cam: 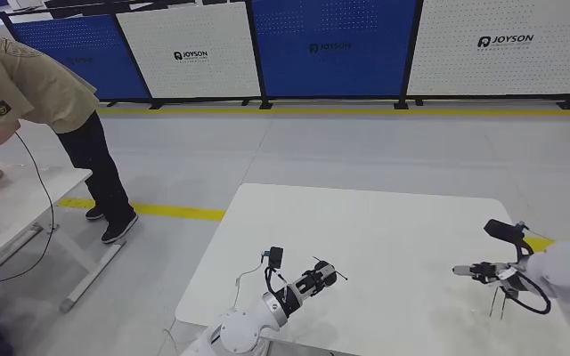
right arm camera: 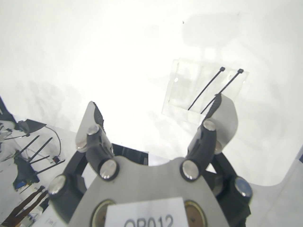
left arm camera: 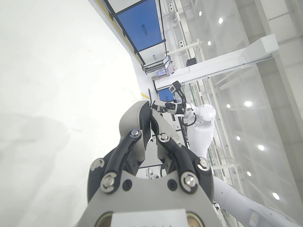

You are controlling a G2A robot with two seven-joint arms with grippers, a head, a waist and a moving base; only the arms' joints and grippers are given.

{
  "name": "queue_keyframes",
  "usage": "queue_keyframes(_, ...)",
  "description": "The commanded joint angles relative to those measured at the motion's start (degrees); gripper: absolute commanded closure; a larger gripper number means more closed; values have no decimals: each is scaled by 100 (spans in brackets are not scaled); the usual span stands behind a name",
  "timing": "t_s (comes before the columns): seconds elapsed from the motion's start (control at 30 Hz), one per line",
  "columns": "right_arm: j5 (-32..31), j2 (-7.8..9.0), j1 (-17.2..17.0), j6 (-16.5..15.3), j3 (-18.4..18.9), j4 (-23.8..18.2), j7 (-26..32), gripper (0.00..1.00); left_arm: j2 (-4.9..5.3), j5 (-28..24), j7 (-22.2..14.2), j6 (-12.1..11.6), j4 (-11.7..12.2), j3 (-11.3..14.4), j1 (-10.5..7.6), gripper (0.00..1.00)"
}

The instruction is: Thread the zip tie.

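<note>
A white table [cam: 374, 222] stands on a grey shop floor, backed by blue and white panels [cam: 334, 44]. Near the table's front edge, about midway along it, the left gripper [cam: 325, 272] is clamped tight on a black zip tie [left arm camera: 149, 95], whose thin strap pokes out past the closed fingertips and slants across them in the top view. Well apart, toward the table's right side, the right gripper [right arm camera: 156, 107] hangs over the tabletop with its jaws spread wide and nothing between them. Just beyond it a clear plate [right arm camera: 182, 86] lies flat on the table, bearing two more ties [right arm camera: 206, 88] side by side, heads at the far edge and tails running back toward the gripper. One fingertip [right arm camera: 216, 103] lines up with the nearer tie's tail; whether it touches cannot be told.
</note>
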Motion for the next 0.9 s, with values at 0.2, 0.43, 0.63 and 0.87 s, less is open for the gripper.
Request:
queue_keyframes(0.2, -213, -6, 70, 0, 41, 144, 268, 0, 0, 0, 0, 0, 0, 0, 0, 100)
queue_keyframes(0.43, -220, -8, 3, -67, 42, 167, 103, 0, 0, 0, 0, 0, 0, 0, 0, 100)
queue_keyframes(0.63, -50, 80, -183, -451, 445, 256, 114, 16, 0, 0, 0, 0, 0, 0, 0, 100)
queue_keyframes(0.87, -147, 155, -429, -487, 688, 18, 231, 60, 0, 0, 0, 0, 0, 0, 0, 100)
